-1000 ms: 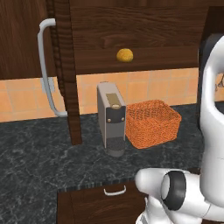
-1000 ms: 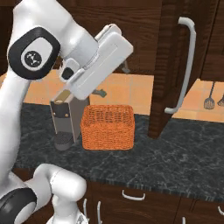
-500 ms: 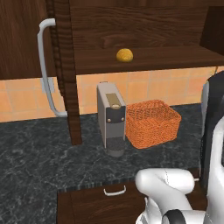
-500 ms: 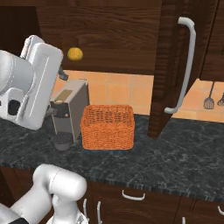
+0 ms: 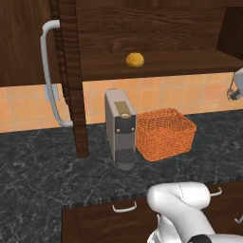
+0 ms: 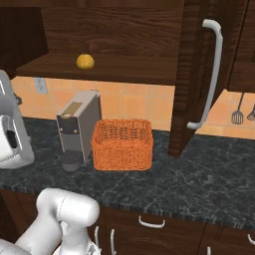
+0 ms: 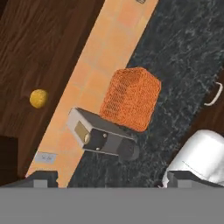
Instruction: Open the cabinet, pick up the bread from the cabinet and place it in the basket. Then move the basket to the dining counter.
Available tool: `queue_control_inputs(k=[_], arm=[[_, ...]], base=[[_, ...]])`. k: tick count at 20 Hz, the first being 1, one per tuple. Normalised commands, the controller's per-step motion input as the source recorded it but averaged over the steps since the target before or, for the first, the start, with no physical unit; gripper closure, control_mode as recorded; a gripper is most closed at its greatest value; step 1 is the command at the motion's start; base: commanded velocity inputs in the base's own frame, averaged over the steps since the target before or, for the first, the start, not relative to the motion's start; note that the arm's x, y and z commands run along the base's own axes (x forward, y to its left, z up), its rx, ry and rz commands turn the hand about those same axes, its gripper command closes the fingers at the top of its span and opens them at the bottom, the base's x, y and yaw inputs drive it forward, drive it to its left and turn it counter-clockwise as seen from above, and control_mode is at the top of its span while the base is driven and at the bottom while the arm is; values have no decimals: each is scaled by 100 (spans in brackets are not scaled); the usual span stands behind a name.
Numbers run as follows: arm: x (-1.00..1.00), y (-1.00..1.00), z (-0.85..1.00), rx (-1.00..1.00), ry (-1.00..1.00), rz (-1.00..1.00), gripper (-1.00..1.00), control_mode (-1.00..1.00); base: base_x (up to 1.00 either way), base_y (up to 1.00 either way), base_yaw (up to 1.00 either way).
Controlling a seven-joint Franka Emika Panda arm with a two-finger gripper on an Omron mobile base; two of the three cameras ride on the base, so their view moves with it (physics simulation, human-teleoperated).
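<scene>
**Cabinet open, bread on the shelf**

The gripper [image 7: 107, 178] hangs high with its fingers spread wide, clear of everything. Nearest ahead sits the coffee machine [image 7: 103, 136], the basket [image 7: 130, 99] touching it beyond; farthest, the bread [image 7: 38, 98] rests inside the open cabinet [image 5: 156, 33]

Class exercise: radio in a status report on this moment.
Fingers apart, nothing held. Cabinet open, bread on shelf. Basket empty beside coffee machine.

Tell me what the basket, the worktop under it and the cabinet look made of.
The basket looks like woven orange mesh, see-through between strands; wicker or wire, I can't tell. The counter looks like polished black stone, going by its pale speckles. The cabinet looks like dark brown wood, matte, with visible grain.
</scene>
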Motion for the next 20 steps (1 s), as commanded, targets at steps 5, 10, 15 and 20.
queue_control_inputs(k=[5, 10, 15, 20], arm=[[28, 61, 0, -23, 16, 53, -100, -100], [100, 67, 0, -24, 1, 31, -100, -100], [76, 56, 1, -31, -19, 19, -100, -100], [82, 2, 2, -30, -19, 18, -100, -100]], base=[[0, 0, 0], [0, 0, 0], [0, 0, 0], [0, 0, 0]])
